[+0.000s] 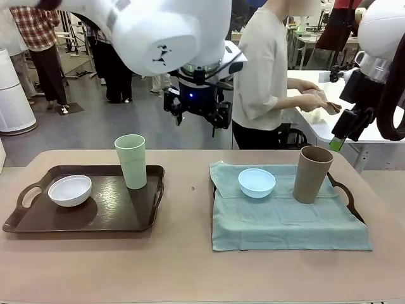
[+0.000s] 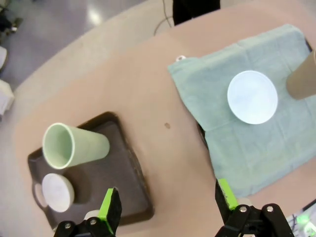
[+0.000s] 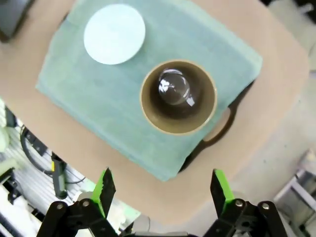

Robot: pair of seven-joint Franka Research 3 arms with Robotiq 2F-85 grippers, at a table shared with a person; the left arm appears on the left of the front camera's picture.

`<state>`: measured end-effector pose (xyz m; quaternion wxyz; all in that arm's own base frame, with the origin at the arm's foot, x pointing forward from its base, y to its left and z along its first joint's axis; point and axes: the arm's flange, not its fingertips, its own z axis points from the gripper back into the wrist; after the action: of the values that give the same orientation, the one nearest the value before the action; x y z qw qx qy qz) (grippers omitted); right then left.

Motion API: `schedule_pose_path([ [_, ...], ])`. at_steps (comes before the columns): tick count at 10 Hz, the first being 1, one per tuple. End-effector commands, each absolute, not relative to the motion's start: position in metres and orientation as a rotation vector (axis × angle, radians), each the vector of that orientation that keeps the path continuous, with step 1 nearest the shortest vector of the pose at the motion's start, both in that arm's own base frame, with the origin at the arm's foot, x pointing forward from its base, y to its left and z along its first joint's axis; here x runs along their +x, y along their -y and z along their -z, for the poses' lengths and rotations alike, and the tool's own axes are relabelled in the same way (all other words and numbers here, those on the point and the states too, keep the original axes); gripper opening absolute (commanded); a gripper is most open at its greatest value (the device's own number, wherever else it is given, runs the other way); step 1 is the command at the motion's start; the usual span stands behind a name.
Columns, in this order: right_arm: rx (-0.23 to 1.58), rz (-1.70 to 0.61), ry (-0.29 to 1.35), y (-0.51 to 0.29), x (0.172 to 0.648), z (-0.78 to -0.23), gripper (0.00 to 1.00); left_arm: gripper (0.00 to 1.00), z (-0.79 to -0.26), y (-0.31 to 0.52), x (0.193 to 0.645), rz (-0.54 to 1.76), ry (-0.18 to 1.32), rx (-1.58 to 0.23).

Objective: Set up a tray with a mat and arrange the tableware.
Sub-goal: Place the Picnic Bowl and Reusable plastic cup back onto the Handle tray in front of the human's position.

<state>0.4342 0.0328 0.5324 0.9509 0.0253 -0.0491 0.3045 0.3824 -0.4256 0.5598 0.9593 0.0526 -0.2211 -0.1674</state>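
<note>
The left tool [image 2: 166, 195] hangs well above the tabletop [image 1: 190, 266] with its green-padded fingers spread wide and nothing between them. Below it lies the bare strip between the two trays. The pale green tumbler [image 2: 74, 145] stands off to one side of it, upright at the far right corner of the dark brown tray [image 2: 128, 177]. The white bowl [image 2: 58, 191] sits on the same tray towards its left handle. Both are well apart from the fingers.

The right tool [image 3: 161, 180] is just as wide and just as empty, high over the right end of the tabletop. The tan-brown tumbler [image 3: 177, 96] stands in line with the gap between its fingers, far below. It is at the far right corner of the green mat [image 3: 98, 98]. The light blue bowl [image 3: 114, 33] rests on the mat near its far edge, left of the tumbler and apart from it.

The mat covers a second tray, of which I can make out one handle [image 3: 222, 126] and a dark sliver of rim. A bright glint lies at the bottom of the tan-brown tumbler. I cannot tell whether it is a reflection or something inside. Both bowls look empty, and so does the pale green tumbler. From the front, the left arm's white joint [image 1: 158, 31] blocks much of the upper view.
</note>
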Motion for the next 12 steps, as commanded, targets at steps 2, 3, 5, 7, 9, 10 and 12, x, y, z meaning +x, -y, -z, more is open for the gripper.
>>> schedule_pose_path([
  [2, -0.055, -0.482, 0.087, -0.044, 0.449, -0.552, 1.0, 1.0, -0.56, 0.405, 0.373, 0.236, 0.455, 0.094],
  [3, -0.03, -0.492, 0.133, -0.044, 0.454, -0.549, 1.0, 1.0, -0.561, 0.4, 0.373, 0.164, 0.423, 0.058],
  [5, -0.017, -0.543, 0.099, -0.043, 0.438, -0.548, 1.0, 1.0, -0.567, 0.413, 0.378, 0.282, 0.464, 0.105],
  [7, -0.017, -0.543, 0.099, -0.043, 0.438, -0.548, 1.0, 1.0, -0.567, 0.413, 0.378, 0.282, 0.464, 0.105],
  [9, -0.017, -0.543, 0.099, -0.043, 0.438, -0.548, 1.0, 1.0, -0.567, 0.413, 0.378, 0.282, 0.464, 0.105],
  [10, -0.017, -0.543, 0.099, -0.043, 0.438, -0.548, 1.0, 1.0, -0.567, 0.413, 0.378, 0.282, 0.464, 0.105],
  [12, -0.017, -0.543, 0.099, -0.043, 0.438, -0.548, 1.0, 1.0, -0.567, 0.413, 0.378, 0.282, 0.464, 0.105],
])
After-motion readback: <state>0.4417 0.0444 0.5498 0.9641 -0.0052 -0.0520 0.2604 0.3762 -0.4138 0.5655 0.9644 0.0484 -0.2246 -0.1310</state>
